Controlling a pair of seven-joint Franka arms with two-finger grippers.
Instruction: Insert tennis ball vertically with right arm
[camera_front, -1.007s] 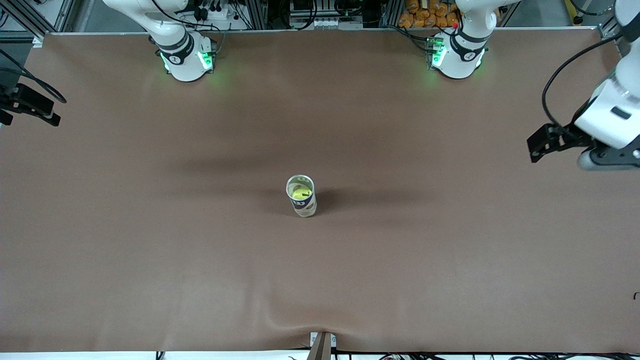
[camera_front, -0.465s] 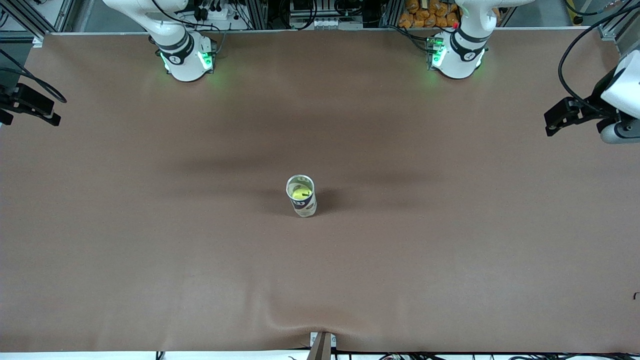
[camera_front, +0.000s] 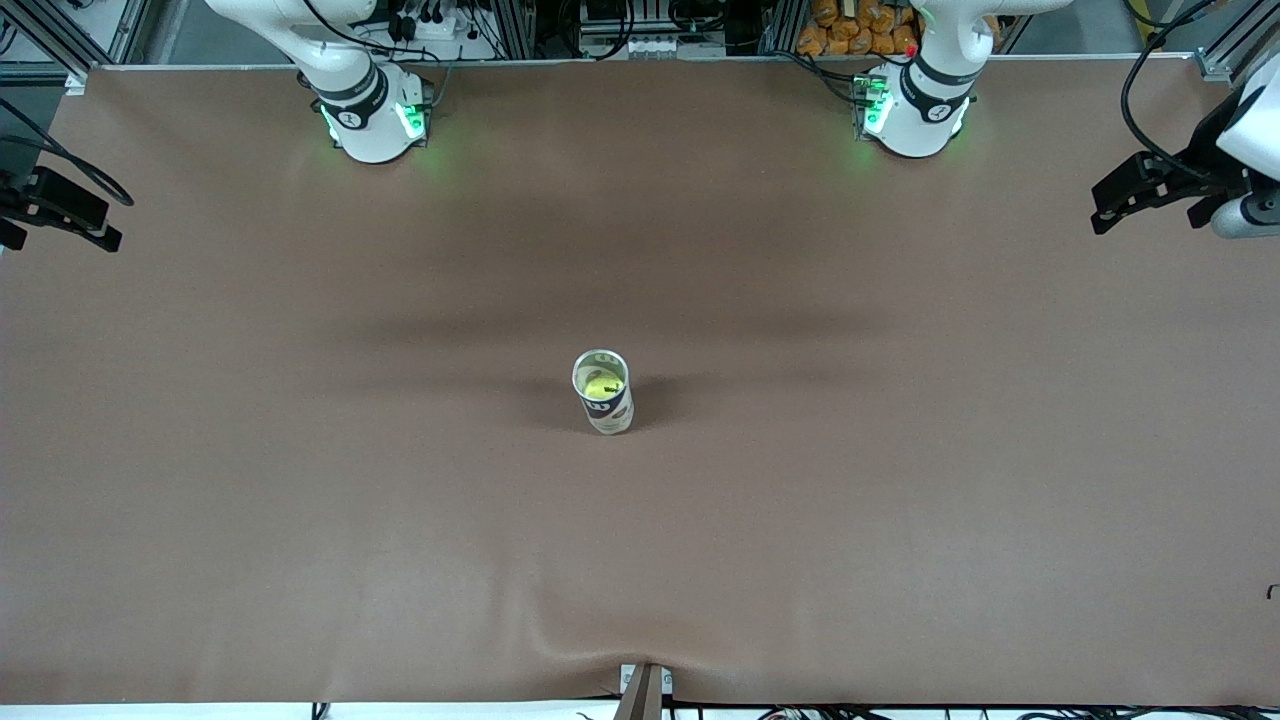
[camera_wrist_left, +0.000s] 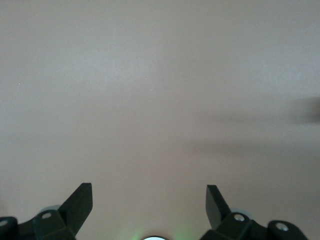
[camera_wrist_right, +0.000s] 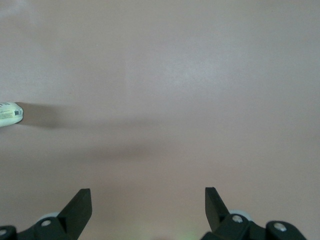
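A can (camera_front: 603, 391) is standing upright near the middle of the table (camera_front: 300, 450), with its open mouth facing up. A ball (camera_front: 604, 384) is sitting inside the can, its yellow-green surface showing through the mouth. The can serves as the landmark for every position below. The right gripper (camera_wrist_right: 148, 206) is hanging well apart from the can, over bare table at the right arm's end; its jaws are standing wide apart and are holding nothing. In the right wrist view, the can (camera_wrist_right: 10, 114) is showing only as a sliver at the frame edge, casting a long shadow across the table (camera_wrist_right: 200, 75). In the front view, a black part of the right arm (camera_front: 60, 205) is showing at the frame edge. The left gripper (camera_wrist_left: 149, 206) is hanging well apart from the can, over the left arm's end of the table (camera_wrist_left: 160, 75); its jaws are likewise standing wide apart and empty. In the front view, the left gripper (camera_front: 1125, 195) is showing as a black body at the frame edge, on a white wrist.
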